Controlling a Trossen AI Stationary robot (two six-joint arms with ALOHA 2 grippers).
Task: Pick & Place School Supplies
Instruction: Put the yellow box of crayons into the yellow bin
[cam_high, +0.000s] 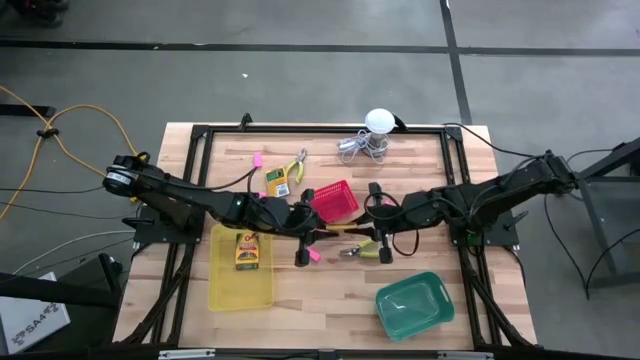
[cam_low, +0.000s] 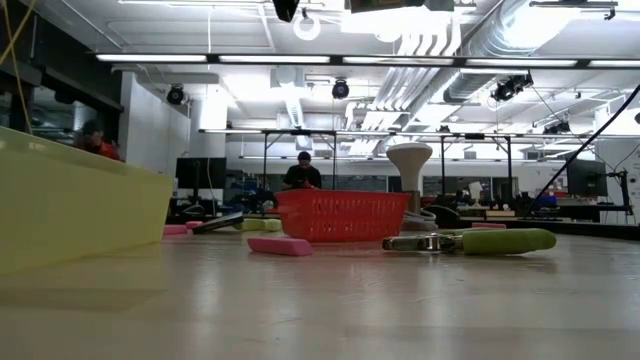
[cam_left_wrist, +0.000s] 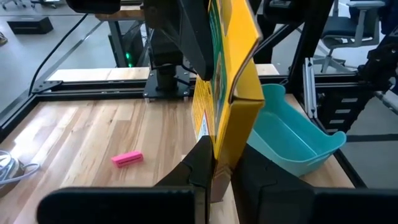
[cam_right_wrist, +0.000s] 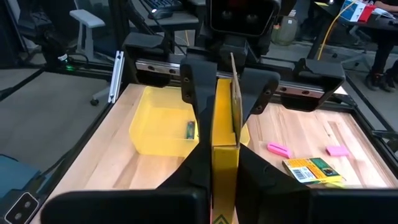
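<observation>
Claws left (cam_left_wrist: 224, 171) and right (cam_right_wrist: 219, 165) both clamp one crayon box (cam_right_wrist: 224, 118)

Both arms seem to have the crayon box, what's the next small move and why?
Probably open the right gripper. It and the left gripper both clamp the same yellow crayon box above the table, and the yellow tray, already holding another crayon box, lies on the left arm's side.

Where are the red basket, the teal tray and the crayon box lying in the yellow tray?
red basket (cam_high: 335, 199), high view, on its mesh floor.
teal tray (cam_high: 413, 304), high view, on its bare inside.
crayon box (cam_high: 247, 250), high view, on its top face.
</observation>
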